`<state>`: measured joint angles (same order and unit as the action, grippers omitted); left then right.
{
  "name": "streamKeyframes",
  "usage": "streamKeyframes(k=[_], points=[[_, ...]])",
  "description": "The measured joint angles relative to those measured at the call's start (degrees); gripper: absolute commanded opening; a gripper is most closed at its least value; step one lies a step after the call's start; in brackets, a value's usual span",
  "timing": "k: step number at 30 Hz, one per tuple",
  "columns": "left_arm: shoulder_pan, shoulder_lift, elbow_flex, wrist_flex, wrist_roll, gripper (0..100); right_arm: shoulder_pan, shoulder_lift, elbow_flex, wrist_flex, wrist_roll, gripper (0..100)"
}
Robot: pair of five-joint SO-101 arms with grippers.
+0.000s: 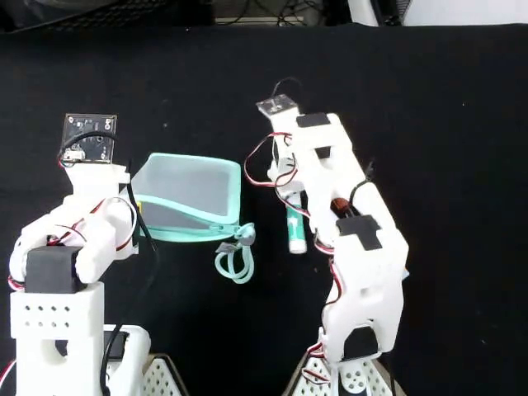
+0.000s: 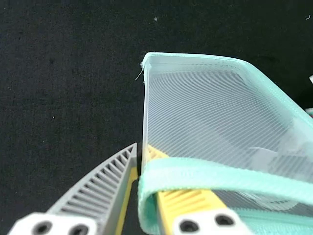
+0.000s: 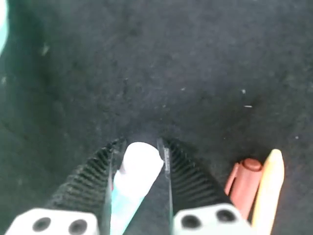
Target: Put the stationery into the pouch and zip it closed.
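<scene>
- Black counter (image 1: 445,124); two white arms side by side at its near edge.
- Teal-trimmed mesh pouch (image 1: 188,188) lies just beside the left arm, mouth open. A teal cord loop (image 1: 235,264) hangs off the zip pull at its corner.
- The left hand (image 2: 142,151) is narrow, pinched on the pouch's teal rim, one finger on each side.
- The right hand (image 3: 140,144) is closed on a white-capped teal marker (image 3: 137,171), near the pouch but apart from it.
- A red-brown pen (image 3: 243,180) and a yellow pen (image 3: 271,183) lie touching on the counter, near the right hand.
</scene>
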<state>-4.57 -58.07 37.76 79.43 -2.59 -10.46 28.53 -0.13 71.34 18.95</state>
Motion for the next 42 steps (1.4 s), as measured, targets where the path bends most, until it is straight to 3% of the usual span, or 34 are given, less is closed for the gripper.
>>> streamKeyframes(k=[4, 10, 13, 17, 26, 33, 37, 42], points=[[0.0, 0.1, 0.2, 0.0, 0.0, 3, -0.4, -6.5, 8.3, -3.0, 4.4, 1.2], [0.0, 0.1, 0.2, 0.0, 0.0, 3, -0.2, -24.9, 32.2, -14.2, 6.2, 1.6], [0.0, 0.1, 0.2, 0.0, 0.0, 3, -0.4, -32.6, 41.3, -13.0, 6.2, 7.6], [0.0, 0.1, 0.2, 0.0, 0.0, 3, -0.2, -34.5, 41.8, -4.5, 6.2, 17.0], [0.0, 0.1, 0.2, 0.0, 0.0, 3, -0.2, -24.3, 33.7, 4.9, 6.6, 14.9], [0.0, 0.2, 0.2, 0.0, 0.0, 3, -0.2, -16.2, 28.8, 6.3, 6.5, 14.4], [0.0, 0.2, 0.2, 0.0, 0.0, 3, -0.2, -15.3, 28.5, 5.5, 6.5, 1.3], [0.0, 0.2, 0.2, 0.0, 0.0, 3, 0.1, -15.6, 28.6, 4.6, 6.5, 1.2]])
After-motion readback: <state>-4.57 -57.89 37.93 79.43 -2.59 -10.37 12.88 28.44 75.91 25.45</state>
